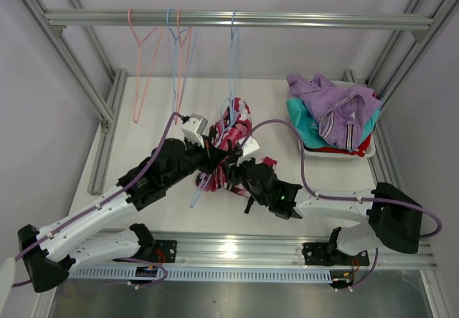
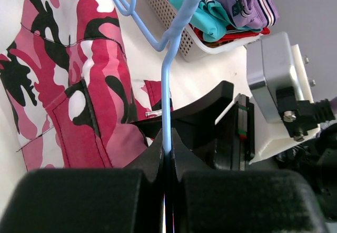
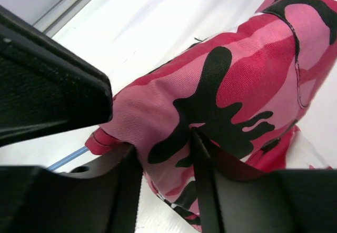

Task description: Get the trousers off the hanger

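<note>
The pink camouflage trousers hang bunched on a light blue hanger that dangles from the top rail down to the table. My left gripper is shut on the hanger's thin blue wire, just right of the trousers. My right gripper comes in from the right and has a thick fold of the trousers pinched between its two fingers. A short piece of the hanger shows under the cloth's hem.
A white basket at the back right holds lilac trousers on top of teal and red pairs. Bare pink and blue hangers hang on the rail at the left. The two grippers work close together at mid-table.
</note>
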You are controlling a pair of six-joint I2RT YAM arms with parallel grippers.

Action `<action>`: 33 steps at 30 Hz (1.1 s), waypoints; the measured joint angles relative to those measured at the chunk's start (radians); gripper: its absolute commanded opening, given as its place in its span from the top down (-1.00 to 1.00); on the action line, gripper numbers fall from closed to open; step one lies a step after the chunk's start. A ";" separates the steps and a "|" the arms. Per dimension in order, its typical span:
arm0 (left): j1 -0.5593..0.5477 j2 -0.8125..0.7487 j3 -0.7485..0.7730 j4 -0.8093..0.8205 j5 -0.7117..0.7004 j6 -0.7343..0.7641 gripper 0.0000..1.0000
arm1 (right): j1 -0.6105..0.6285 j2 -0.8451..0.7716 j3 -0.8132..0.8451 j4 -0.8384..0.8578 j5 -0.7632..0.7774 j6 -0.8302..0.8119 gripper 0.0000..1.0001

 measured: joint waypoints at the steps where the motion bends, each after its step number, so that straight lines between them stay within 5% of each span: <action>1: 0.000 0.000 0.000 0.000 0.002 0.000 0.99 | -0.005 0.005 -0.006 0.023 -0.014 0.012 0.27; 8: 0.003 0.000 0.000 -0.006 0.008 -0.001 0.99 | -0.055 0.067 -0.020 0.129 -0.066 0.077 0.35; 15: 0.005 0.000 0.000 -0.010 0.008 -0.001 0.99 | -0.089 0.095 -0.023 0.175 -0.100 0.114 1.00; 22: 0.009 0.000 0.000 -0.010 0.011 -0.007 0.99 | -0.098 0.076 -0.037 0.171 -0.105 0.118 1.00; 24: 0.010 0.000 0.000 -0.008 0.013 -0.009 0.99 | -0.101 0.055 -0.046 0.156 -0.105 0.119 0.80; 25: 0.011 0.000 0.000 -0.008 0.015 -0.009 0.99 | -0.103 0.045 -0.047 0.145 -0.105 0.119 0.48; 28: 0.014 0.000 0.000 -0.004 0.023 -0.012 0.99 | -0.110 0.018 -0.048 0.120 -0.105 0.127 -0.02; 33: 0.021 0.000 0.000 -0.005 0.041 -0.016 0.99 | -0.116 0.014 -0.048 0.098 -0.105 0.133 -0.12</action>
